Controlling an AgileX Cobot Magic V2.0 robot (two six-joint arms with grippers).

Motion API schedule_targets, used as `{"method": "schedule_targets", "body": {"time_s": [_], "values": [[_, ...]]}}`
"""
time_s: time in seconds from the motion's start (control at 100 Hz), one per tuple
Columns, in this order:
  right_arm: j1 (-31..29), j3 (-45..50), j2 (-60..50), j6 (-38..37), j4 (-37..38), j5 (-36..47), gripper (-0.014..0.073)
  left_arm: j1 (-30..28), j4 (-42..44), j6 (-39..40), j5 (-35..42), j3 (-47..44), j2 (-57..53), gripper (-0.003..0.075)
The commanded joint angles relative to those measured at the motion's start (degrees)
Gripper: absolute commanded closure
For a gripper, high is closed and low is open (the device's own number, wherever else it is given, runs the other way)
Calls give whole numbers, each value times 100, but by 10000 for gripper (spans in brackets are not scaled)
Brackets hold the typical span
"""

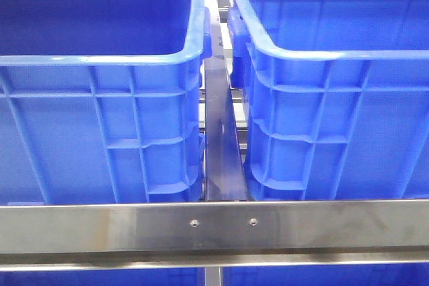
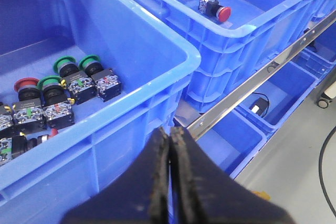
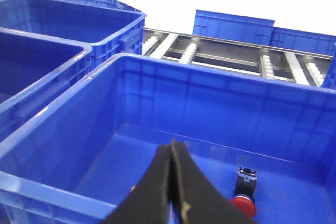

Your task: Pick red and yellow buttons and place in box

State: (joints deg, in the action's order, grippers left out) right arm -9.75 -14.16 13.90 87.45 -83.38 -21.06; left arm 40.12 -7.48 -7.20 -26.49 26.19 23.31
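Observation:
In the left wrist view, the left blue bin point(image 2: 131, 85) holds several push buttons: green-capped ones point(image 2: 65, 65) and a red-capped one point(image 2: 24, 84). I see no yellow cap for certain. The right blue box point(image 2: 247, 27) holds one red button point(image 2: 216, 9), which also shows in the right wrist view point(image 3: 244, 192). My left gripper point(image 2: 170, 132) is shut and empty, over the left bin's near wall. My right gripper point(image 3: 172, 145) is shut and empty, above the right box point(image 3: 63, 137). A small pale thing point(image 3: 133, 188) shows beside its finger; I cannot tell what it is. Neither gripper shows in the front view.
In the front view the left bin point(image 1: 100, 58) and the right box point(image 1: 322, 51) stand side by side with a narrow gap point(image 1: 221, 138) between them, behind a steel rail point(image 1: 214, 226). More blue bins point(image 2: 247, 124) sit below. A roller conveyor point(image 3: 226, 56) runs behind.

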Motion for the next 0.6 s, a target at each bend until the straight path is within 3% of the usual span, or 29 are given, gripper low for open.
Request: {"method": "schedule_targets", "body": {"time_s": [0.0,0.44,0.59], "values": [[-26,-160,53,10,-134,-34,663,46,-45,3,458,164,29,740],[-26,-160,53,10,-134,-52,663,46,-12,14,479,151,29,740],[-26,-160,53,10,-134,-63,663,-323,401,65,1210,-58,19,740]]}}
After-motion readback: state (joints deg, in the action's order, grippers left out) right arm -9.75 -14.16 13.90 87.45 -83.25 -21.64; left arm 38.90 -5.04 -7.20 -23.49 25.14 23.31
